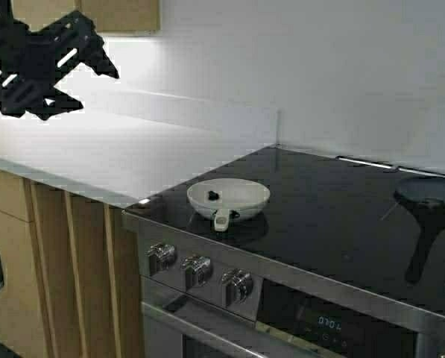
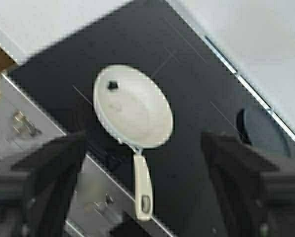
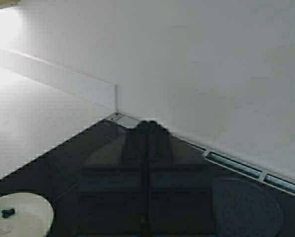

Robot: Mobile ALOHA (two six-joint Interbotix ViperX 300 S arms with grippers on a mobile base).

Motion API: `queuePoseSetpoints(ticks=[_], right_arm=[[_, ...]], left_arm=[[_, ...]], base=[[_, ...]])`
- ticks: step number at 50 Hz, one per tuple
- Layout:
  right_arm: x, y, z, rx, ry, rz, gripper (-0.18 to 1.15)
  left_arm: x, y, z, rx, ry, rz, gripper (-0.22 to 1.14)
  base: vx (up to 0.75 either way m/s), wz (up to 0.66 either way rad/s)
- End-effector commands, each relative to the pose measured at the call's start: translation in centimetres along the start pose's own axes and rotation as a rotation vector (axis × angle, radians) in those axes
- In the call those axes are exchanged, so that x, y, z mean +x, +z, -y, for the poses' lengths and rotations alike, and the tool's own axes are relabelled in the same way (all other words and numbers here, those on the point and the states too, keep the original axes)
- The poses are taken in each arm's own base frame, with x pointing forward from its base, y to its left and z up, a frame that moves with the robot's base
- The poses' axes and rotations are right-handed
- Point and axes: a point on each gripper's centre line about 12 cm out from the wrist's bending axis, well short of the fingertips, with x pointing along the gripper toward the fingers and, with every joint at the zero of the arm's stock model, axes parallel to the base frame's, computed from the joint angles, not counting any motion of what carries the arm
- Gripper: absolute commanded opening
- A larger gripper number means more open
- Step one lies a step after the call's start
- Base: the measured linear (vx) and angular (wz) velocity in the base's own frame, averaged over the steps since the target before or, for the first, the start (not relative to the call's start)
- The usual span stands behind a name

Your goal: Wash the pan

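White wall (image 1: 319, 67) behind pale counter (image 1: 95, 149) and wooden cabinets (image 1: 65, 268)

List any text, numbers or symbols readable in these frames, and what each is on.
Oven display on the front panel below the cooktop: lit digits, too blurred to read for certain.
The knobs: no legible markings.
The pan: no text visible.
Nothing else carries writing.

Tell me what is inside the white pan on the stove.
The pan holds one small dark bit near its rim; what it is cannot be told. The rest of its inside looks bare.
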Motion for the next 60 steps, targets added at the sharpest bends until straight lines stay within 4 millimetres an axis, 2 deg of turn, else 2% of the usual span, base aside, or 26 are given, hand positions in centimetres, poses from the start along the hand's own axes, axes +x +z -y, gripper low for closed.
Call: queuePoseSetpoints(ticks=[1, 13, 30, 48, 60], right_arm=[[0.2, 0.4, 0.0, 0.002, 0.000, 0.009, 0.06], [0.2, 0.1, 0.0, -0.001, 0.002, 0.003, 0.06], [0.2, 0.0, 0.0, -0.001, 0.002, -0.003, 0.06], [0.3, -0.1, 0.0, 0.000, 0.000, -0.008, 0.06], [0.3, -0.1, 0.0, 0.000, 0.000, -0.009, 0.06]], left_arm=[[1.9, -1.1, -0.4, -0.024, -0.034, -0.022, 1.01], [5.6, -4.8, -2.1, -0.102, -0.119, -0.098, 1.01], [11.6, -10.9, -6.1, -0.380, -0.190, -0.179, 1.01], [16.1, -13.8, -8.4, -0.571, -0.248, -0.195, 1.00], [18.3, -14.0, -7.4, -0.610, -0.325, -0.206, 1.00]], base=[[0.00, 0.00], [0.00, 0.00], [0.00, 0.00], [0.00, 0.00], [0.00, 0.00]])
